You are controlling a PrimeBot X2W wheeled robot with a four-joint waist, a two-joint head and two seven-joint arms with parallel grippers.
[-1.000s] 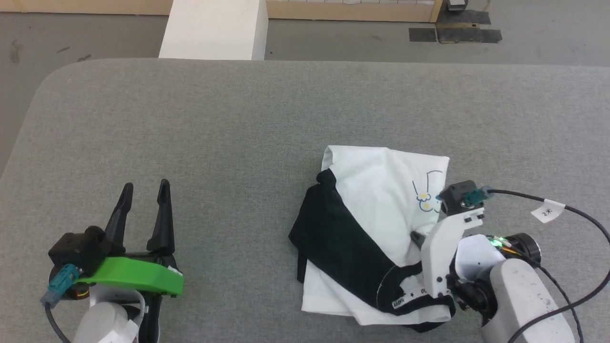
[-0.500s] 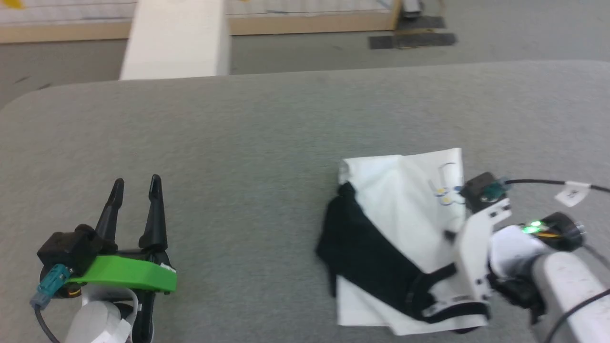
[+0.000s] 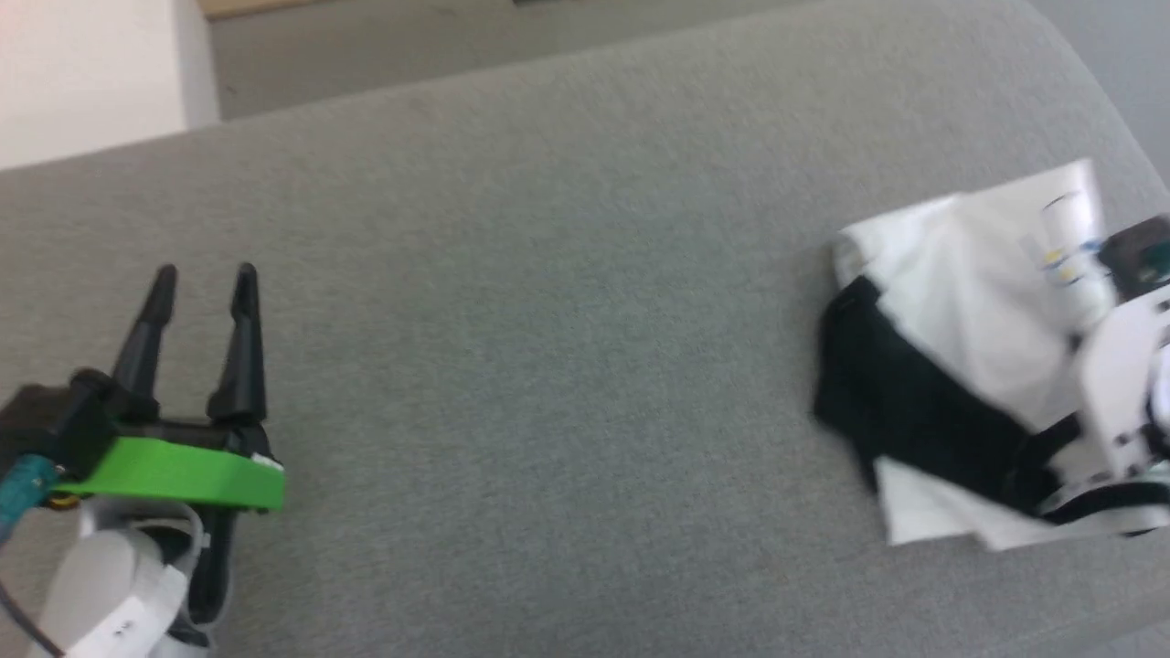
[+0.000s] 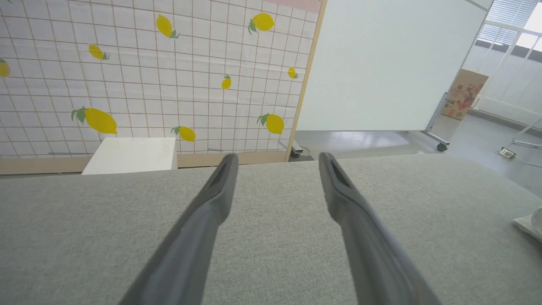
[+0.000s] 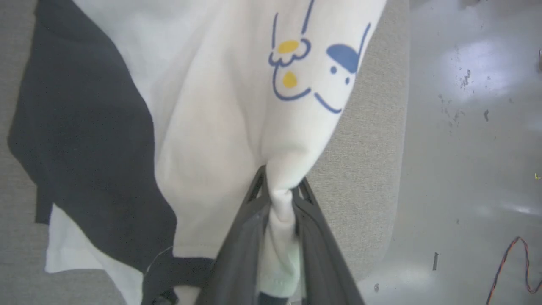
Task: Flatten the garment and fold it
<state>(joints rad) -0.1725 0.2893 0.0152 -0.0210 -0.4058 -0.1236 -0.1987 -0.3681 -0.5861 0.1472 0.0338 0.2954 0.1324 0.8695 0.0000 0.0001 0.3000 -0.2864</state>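
The right gripper pinches the white panel of the garment near the right edge of the table. The left gripper hovers empty by the left edge, fingers spread apart.

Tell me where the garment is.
The garment lies at the far right of the head view, near the right edge of the table, a fold of its white panel pinched in the right gripper, far from the left gripper.
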